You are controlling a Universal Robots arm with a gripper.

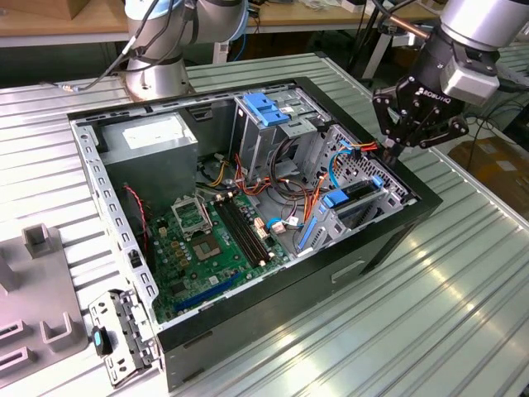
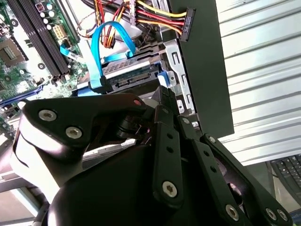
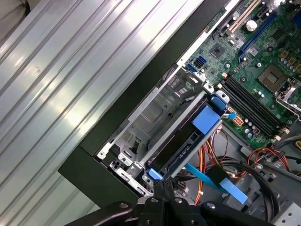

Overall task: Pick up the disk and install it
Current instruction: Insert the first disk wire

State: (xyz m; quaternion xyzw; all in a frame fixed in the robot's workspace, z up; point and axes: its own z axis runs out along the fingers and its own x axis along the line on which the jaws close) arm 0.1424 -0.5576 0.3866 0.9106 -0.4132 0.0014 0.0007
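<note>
disk [image 1: 357,197]: sits slotted on edge in a metal bay at the case corner on the exterior view's right, blue carrier tab turned toward the motherboard.

table [image 1: 463,273]: ribbed metal, carries the whole scene.

computer case [image 1: 273,335]: black, lies on the table with its open side up.

motherboard [image 1: 207,248]: green, covers the case floor toward the exterior view's left of the disk's bay.

power supply [image 1: 153,141]: grey box, tucked in the far corner on the exterior view's left.

drive cage [image 1: 256,145]: grey metal, stands upright at the far side of the case, topped by a blue-handled bracket [image 1: 266,107].

gripper [image 1: 390,151]: hangs over the case wall, just above the bay holding the disk. jaws pinched together, nothing visible between them. in the first wrist view, gripper [image 3: 159,186] above and a little short of the blue rail end of the disk [image 3: 186,141]; not touching.

blue data cable [image 2: 96,52]: arches up in a loop beside the connector end of the disk [image 2: 129,70], with red, yellow and orange wires bundled nearby.
</note>
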